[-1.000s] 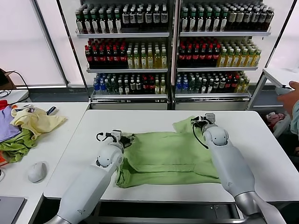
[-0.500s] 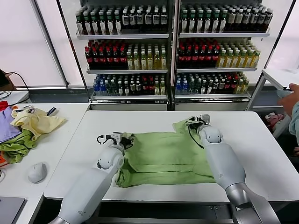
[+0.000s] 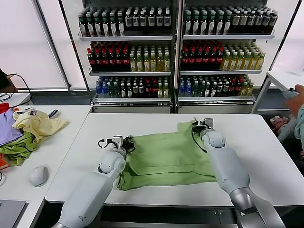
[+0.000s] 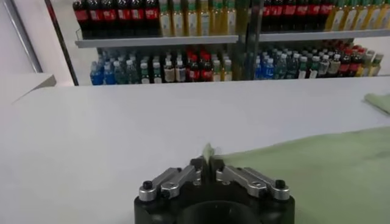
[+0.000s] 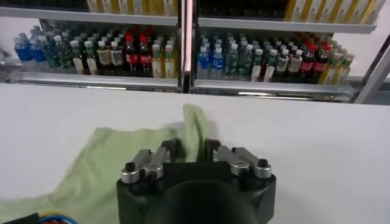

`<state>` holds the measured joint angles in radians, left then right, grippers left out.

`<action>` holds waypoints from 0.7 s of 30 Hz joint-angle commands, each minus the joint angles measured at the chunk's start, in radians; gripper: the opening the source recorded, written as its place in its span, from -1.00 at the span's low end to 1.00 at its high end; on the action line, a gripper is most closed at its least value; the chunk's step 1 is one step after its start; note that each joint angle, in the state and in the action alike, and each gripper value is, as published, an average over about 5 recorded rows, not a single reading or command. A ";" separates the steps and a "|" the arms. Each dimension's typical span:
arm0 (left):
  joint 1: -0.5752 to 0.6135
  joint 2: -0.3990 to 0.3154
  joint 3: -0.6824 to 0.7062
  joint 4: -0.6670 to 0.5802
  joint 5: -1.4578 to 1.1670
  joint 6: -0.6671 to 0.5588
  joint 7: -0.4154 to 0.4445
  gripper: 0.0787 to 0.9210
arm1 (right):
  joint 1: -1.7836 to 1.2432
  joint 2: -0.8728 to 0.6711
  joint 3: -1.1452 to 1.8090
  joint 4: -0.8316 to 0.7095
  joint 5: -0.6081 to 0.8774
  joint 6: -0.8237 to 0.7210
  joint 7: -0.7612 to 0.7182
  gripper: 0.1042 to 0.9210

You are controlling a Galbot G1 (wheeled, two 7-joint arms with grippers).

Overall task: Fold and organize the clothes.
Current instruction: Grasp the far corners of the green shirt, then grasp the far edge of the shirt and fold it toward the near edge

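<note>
The clothes, a light sage-green shirt (image 3: 166,154), lie spread on the white table (image 3: 266,156). My left gripper (image 3: 127,141) sits at the shirt's left edge, low on the table. In the left wrist view this gripper (image 4: 207,163) is shut on a thin edge of the green cloth (image 4: 317,170). My right gripper (image 3: 195,124) is at the shirt's far right corner. In the right wrist view its fingers (image 5: 193,146) hold a raised fold of the cloth (image 5: 103,164) between them. No collar or printed graphic shows.
A side table on the left holds a pale yellow garment (image 3: 35,123), darker green cloth (image 3: 16,149) and a mouse (image 3: 39,175). Bottle shelves (image 3: 175,52) stand behind the table. A person's arm (image 3: 297,102) shows at the far right edge.
Both grippers have closed from wide open onto the shirt's edges. The right arm has shifted slightly left and the shirt's far right corner has bunched up with it.
</note>
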<state>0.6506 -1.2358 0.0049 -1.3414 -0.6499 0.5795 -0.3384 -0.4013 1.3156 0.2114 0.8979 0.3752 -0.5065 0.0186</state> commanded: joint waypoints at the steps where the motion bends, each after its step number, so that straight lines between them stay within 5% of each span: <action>1: 0.056 0.044 -0.026 -0.159 -0.061 -0.004 -0.001 -0.94 | -0.116 -0.057 -0.001 0.284 0.077 0.001 0.028 -0.65; 7: 0.122 0.080 -0.064 -0.311 -0.079 -0.006 -0.005 -0.94 | -0.244 -0.123 0.041 0.523 0.127 -0.007 0.050 -0.93; 21: 0.272 0.149 -0.128 -0.516 -0.106 0.002 -0.006 -0.94 | -0.541 -0.218 0.197 0.885 0.165 -0.015 0.072 -0.96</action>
<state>0.8097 -1.1331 -0.0842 -1.6738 -0.7434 0.5844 -0.3456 -0.7418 1.1489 0.3295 1.5230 0.5123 -0.5233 0.0814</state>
